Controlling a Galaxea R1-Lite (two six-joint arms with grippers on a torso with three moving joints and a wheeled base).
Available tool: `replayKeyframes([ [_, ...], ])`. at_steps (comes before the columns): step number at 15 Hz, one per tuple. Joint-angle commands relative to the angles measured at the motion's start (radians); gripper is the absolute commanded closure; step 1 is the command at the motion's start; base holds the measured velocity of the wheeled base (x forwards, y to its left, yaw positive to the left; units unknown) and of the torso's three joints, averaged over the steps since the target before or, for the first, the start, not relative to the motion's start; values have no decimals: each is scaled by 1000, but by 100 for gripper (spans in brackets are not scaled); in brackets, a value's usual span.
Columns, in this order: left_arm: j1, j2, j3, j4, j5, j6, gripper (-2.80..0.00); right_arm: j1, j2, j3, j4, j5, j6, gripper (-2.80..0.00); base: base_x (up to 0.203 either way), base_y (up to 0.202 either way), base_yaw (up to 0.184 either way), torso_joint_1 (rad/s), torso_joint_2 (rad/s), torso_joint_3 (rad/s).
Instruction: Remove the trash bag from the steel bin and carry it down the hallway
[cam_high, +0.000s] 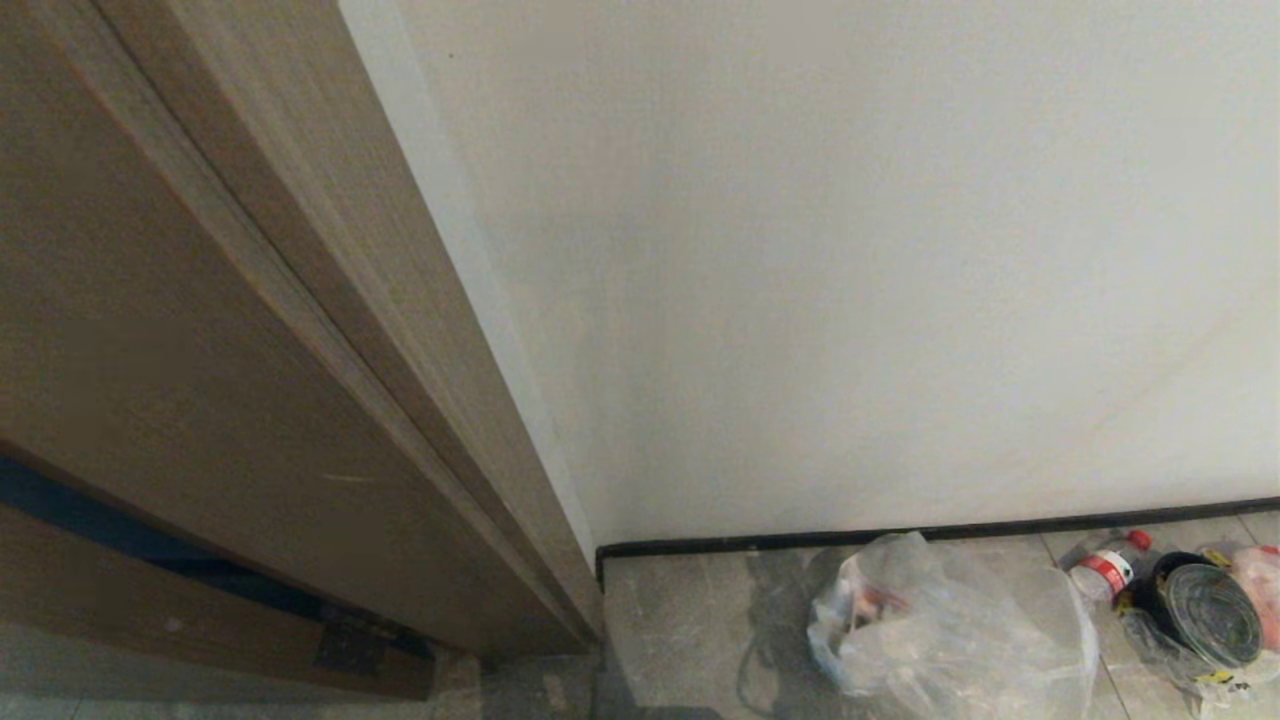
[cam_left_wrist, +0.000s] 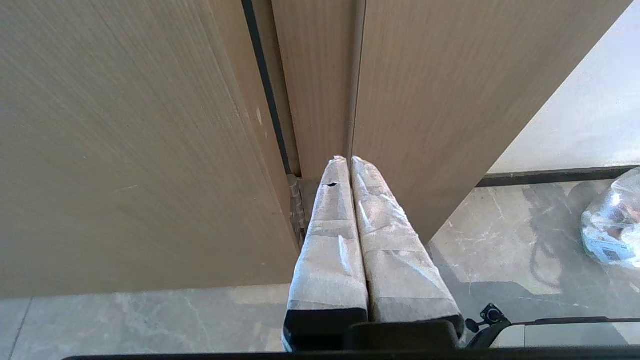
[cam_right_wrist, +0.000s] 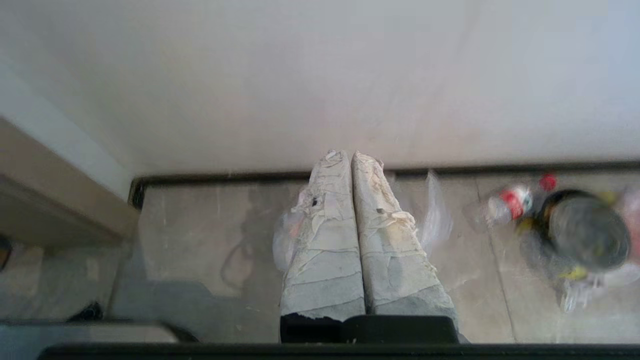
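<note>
Three views show this moment, and the job looks nearly done.

From the head, the trash bag lies on the floor beside the white wall, just under the black strip at the wall's foot. It is thin, clear and crinkly, and it slumps in a soft heap. Little bits of rubbish show through it. So the bag is out of the steel bin, and it seems it has been carried and put down. The bin is in none of the views. More rubbish sits to the right: a plastic bottle with a red cap and a round dark tin. A brown wooden door with fine grain fills the left. Neither arm shows here.

From the left wrist, the left hand has its two fingers pressed together and holds nothing. The fingers are long and wrapped in pale, wrinkled tape. It points at the door. The floor tiles are shiny grey with marble swirls.

From the right wrist, the right hand is also pressed together and empty, hanging above the bag. Its tape is cracked and peeling. Little seems left to do.
</note>
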Motion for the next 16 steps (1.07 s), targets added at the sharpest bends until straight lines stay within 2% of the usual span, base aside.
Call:
replayKeyframes([
  [1, 0, -1, 0, 0, 0, -1, 0, 0, -10, -1, 26, -3, 5, 0, 0, 0, 0, 0, 0, 0],
  [12, 0, 0, 2, -6, 0, -5, 0, 0, -10, 4, 7, -3, 6, 0, 0, 0, 0, 0, 0, 3],
  [16, 0, 0, 3, -12, 0, -8, 0, 0, -10, 4, 7, -3, 6, 0, 0, 0, 0, 1, 3, 165],
])
